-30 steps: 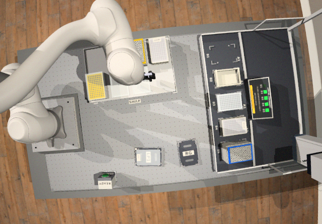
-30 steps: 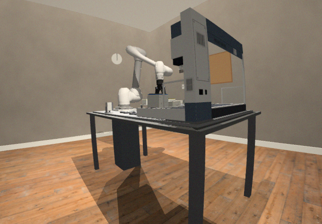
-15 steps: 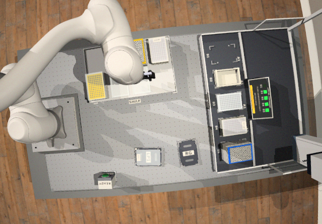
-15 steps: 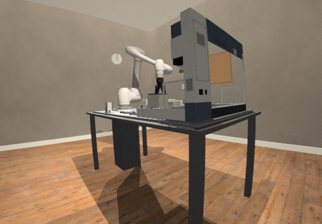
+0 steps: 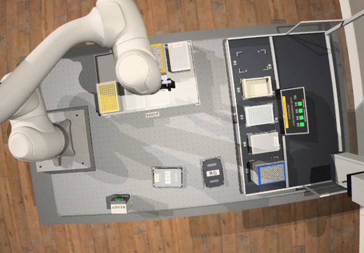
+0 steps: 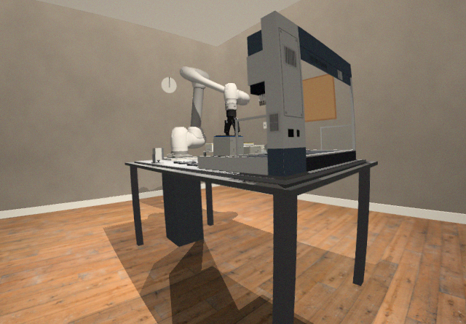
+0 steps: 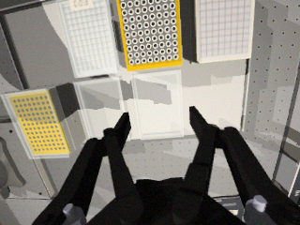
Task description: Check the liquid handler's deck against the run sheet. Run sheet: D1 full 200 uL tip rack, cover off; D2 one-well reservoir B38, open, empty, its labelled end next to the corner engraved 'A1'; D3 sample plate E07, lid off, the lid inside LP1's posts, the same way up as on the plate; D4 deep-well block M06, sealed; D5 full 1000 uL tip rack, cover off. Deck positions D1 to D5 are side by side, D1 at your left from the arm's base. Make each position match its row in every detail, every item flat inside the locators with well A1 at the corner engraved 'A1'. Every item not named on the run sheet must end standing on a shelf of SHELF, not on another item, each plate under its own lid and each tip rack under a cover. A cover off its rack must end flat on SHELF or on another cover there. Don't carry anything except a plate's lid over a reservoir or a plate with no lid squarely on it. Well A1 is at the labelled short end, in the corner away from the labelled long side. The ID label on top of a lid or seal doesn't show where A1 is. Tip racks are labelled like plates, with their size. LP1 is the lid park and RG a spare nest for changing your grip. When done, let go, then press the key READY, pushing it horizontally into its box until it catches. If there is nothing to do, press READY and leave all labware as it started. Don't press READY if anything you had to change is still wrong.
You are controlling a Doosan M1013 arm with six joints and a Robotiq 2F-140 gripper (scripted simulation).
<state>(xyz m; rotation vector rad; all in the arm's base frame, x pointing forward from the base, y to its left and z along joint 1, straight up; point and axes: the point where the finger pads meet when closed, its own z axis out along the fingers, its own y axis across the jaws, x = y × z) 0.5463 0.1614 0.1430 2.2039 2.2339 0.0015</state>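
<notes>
My gripper is open and empty. It hangs over SHELF, straight above a clear cover that lies flat there. A second clear cover lies beside it. A covered yellow tip rack and an uncovered orange-framed tip rack stand on the shelf, with a white plate. Another plate shows only in the wrist view. On the deck, D1 is empty, D2 holds a reservoir, D3 a plate, D4 a block, D5 a blue-framed rack.
LP1 and RG sit at the table's front, the READY key box further left. The liquid handler's frame rises over the deck. The arm's elbow hides part of the shelf in the overhead view.
</notes>
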